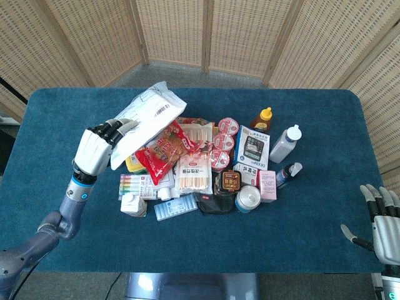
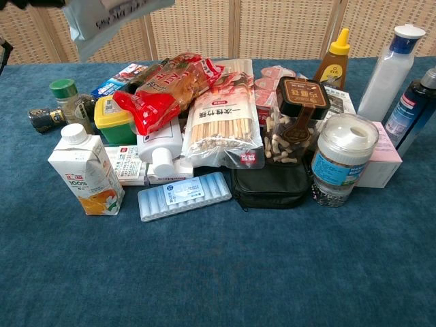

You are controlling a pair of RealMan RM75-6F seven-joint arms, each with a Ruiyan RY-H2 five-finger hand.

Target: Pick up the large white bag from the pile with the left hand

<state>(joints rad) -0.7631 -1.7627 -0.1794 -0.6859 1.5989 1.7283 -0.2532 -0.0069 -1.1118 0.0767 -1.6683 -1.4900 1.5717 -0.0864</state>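
Note:
My left hand (image 1: 95, 149) grips the large white bag (image 1: 142, 119) by its lower left end and holds it in the air above the left side of the pile. In the chest view only the bag's lower edge (image 2: 109, 19) shows at the top left, well above the items; the hand is out of that frame. The pile (image 1: 206, 165) lies in the middle of the blue table (image 1: 300, 225). My right hand (image 1: 382, 224) hangs at the table's front right corner, fingers apart and holding nothing.
Uncovered under the bag are a red snack bag (image 2: 163, 88), a yellow-lidded green jar (image 2: 114, 119) and small spice bottles (image 2: 68, 102). A juice carton (image 2: 85, 170), chopstick pack (image 2: 225, 122), honey bottle (image 2: 334, 58) and tall white bottle (image 2: 392, 71) stand in the pile.

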